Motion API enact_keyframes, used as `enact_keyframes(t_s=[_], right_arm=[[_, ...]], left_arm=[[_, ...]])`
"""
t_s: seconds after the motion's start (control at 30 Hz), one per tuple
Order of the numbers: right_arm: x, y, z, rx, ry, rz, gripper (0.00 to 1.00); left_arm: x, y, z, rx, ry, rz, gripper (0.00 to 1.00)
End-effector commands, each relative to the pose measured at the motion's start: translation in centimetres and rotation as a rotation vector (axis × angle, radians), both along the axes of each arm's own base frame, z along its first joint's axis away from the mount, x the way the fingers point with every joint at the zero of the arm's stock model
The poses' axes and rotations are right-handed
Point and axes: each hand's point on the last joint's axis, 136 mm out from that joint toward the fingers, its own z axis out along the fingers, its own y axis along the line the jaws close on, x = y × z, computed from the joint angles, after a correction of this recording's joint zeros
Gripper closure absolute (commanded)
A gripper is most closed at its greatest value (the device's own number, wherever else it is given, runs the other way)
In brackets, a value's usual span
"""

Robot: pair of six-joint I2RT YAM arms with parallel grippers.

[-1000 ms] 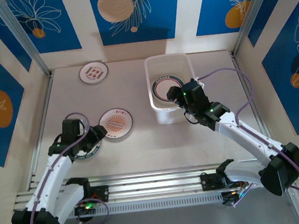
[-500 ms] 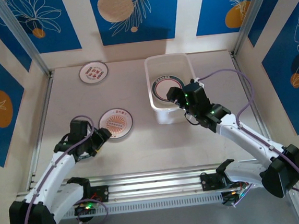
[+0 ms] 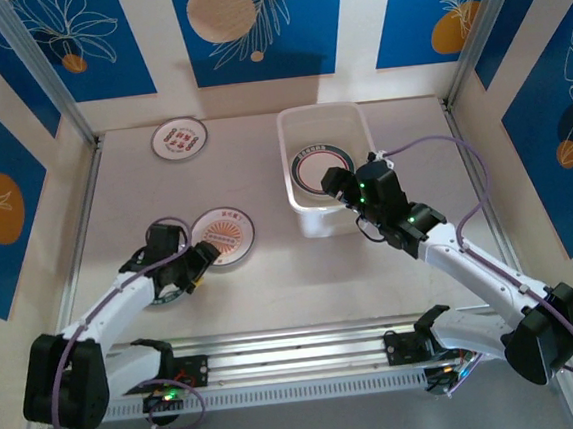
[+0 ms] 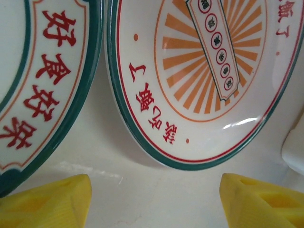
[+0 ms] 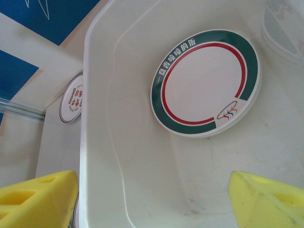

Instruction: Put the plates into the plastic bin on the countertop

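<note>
An orange sunburst plate (image 3: 224, 234) (image 4: 199, 80) lies on the countertop (image 3: 273, 286). A green-rimmed plate with red characters (image 4: 42, 95) lies just left of it, largely under my left arm in the top view (image 3: 163, 297). My left gripper (image 3: 200, 261) (image 4: 154, 204) is open, low over bare countertop at the near edges of these two plates, touching neither. A third plate (image 3: 180, 138) sits at the back left. The plastic bin (image 3: 319, 109) (image 5: 85, 118) holds a green-and-red ringed plate (image 3: 314, 167) (image 5: 206, 83). My right gripper (image 3: 336, 185) (image 5: 152, 204) hangs open and empty above the bin's near end.
Cream walls with blue panels and aluminium rails (image 3: 78, 243) close in the countertop on three sides. A purple cable (image 3: 469, 173) loops from the right arm. The back-left plate (image 5: 71, 97) also appears beyond the bin's left wall in the right wrist view.
My left arm has stretched lower and to the right, carrying its gripper off the green-rimmed plate toward the orange plate's near edge. The right gripper has stayed still over the bin.
</note>
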Motion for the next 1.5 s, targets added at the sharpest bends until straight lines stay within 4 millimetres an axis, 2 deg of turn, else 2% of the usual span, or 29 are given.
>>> enact_keyframes(t_s=[0.0, 0.47, 0.6, 0.83, 1.17, 1.47], right_arm=[[-1.6, -0.9, -4.2, -0.05, 0.139, -0.002, 0.17], [-0.9, -1.2, -4.8, -0.049, 0.167, -0.012, 0.17], [-0.9, -1.2, -4.8, -0.051, 0.168, -0.012, 0.17], [-1.1, -1.3, -4.9, -0.053, 0.176, -0.01, 0.17], [-1.4, -1.4, -4.6, -0.042, 0.169, -0.011, 0.18], [-2.0, -1.4, -4.2, -0.037, 0.157, -0.009, 0.18]], left_arm=[[1.4, -0.7, 0.6, -0.013, -0.04, -0.001, 0.31], [3.6, -1.4, -0.4, -0.01, -0.054, -0.011, 0.46], [3.8, -1.6, -0.9, -0.01, -0.048, -0.016, 0.49], [3.8, -1.6, -1.5, -0.009, -0.04, -0.016, 0.6], [3.7, -1.7, -1.0, -0.007, -0.065, -0.022, 0.78], [3.6, -2.1, -0.2, -0.02, -0.112, -0.04, 0.89]])
